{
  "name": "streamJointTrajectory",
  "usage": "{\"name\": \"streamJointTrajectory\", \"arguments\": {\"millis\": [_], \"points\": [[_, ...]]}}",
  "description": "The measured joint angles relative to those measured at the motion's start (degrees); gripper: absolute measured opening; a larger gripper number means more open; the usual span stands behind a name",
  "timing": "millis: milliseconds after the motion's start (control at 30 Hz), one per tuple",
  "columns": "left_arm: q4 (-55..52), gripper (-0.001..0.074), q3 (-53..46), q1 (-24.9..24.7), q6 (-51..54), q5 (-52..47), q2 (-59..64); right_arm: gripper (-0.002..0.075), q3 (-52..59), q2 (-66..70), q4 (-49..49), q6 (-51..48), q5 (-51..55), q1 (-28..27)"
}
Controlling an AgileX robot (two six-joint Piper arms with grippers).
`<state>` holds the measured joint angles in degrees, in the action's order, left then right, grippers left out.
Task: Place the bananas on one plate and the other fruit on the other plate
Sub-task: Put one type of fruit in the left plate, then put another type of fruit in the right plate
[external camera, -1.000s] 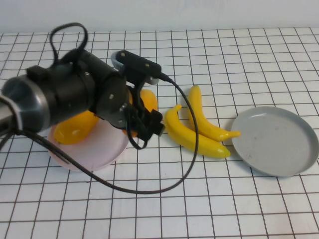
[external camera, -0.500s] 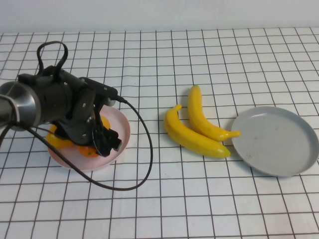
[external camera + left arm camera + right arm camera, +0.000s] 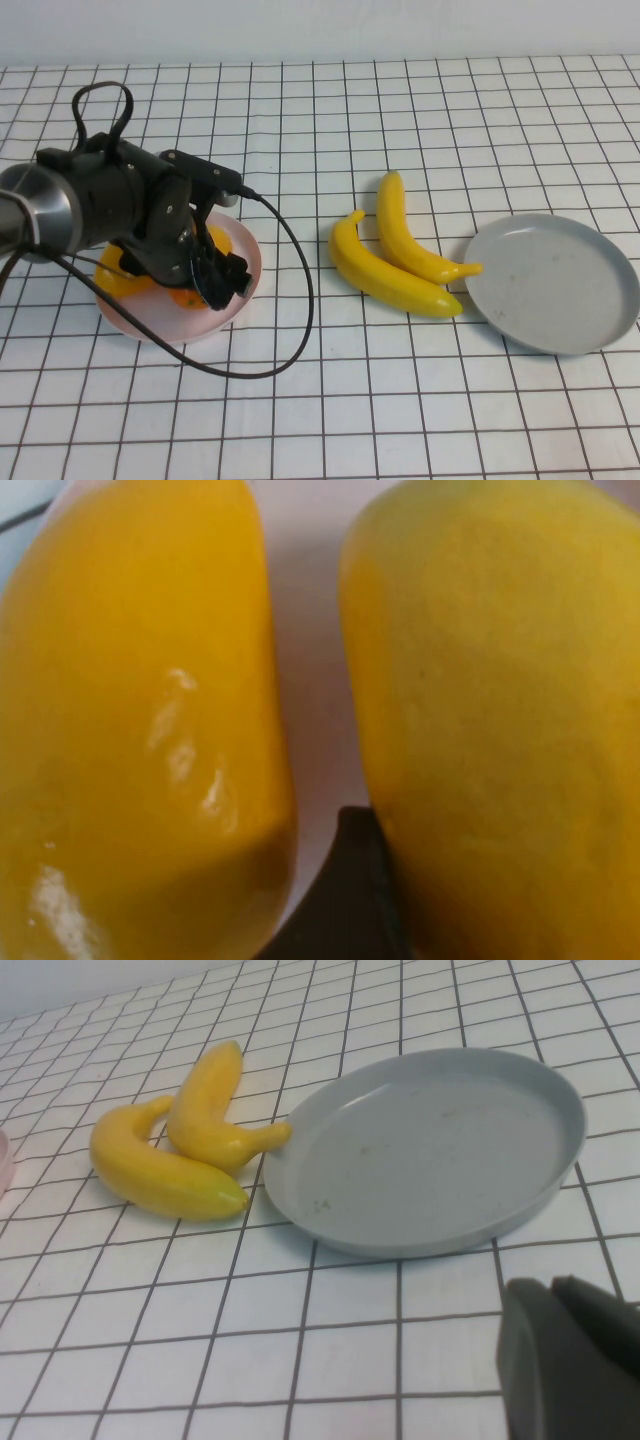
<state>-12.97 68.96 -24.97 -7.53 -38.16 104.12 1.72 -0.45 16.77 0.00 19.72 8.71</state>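
Two mangoes lie on the pink plate (image 3: 243,262) at the left. My left gripper (image 3: 215,275) is down on the plate among them. In the left wrist view one dark finger (image 3: 345,890) stands between a glossy mango (image 3: 140,730) and a duller mango (image 3: 500,700). It presses against the duller one, which my left gripper (image 3: 505,880) is letting go of. Two bananas (image 3: 385,272) (image 3: 405,235) lie side by side on the table just left of the empty grey plate (image 3: 555,285). My right gripper (image 3: 560,1360) is shut and empty, low over the table near the grey plate (image 3: 430,1150).
The table is a white cloth with a black grid. The left arm's cable (image 3: 290,330) loops across the table in front of the pink plate. The bananas (image 3: 170,1160) touch the grey plate's rim at one tip.
My left gripper carried the redder mango from the table left onto the pink plate beside the other mango. In the last half second it barely moved. Bananas and grey plate stayed put.
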Motion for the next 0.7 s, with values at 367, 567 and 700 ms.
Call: {"name": "streamJointTrajectory", "arguments": {"millis": [367,567,700], "points": [[0.7,0.0668,0.0,0.0,1.5,0.4,-5.4,-0.0017,0.0,0.0,0.0,0.0,0.0,0.0],[1.4,0.0668,-1.0,-1.1,1.5,1.9,-18.7,-0.0016,0.0,0.0,0.0,0.0,0.0,0.0],[-1.3,0.0593,-5.7,-3.2,-1.1,5.8,-29.5,-0.0016,0.0,0.0,0.0,0.0,0.0,0.0]]}}
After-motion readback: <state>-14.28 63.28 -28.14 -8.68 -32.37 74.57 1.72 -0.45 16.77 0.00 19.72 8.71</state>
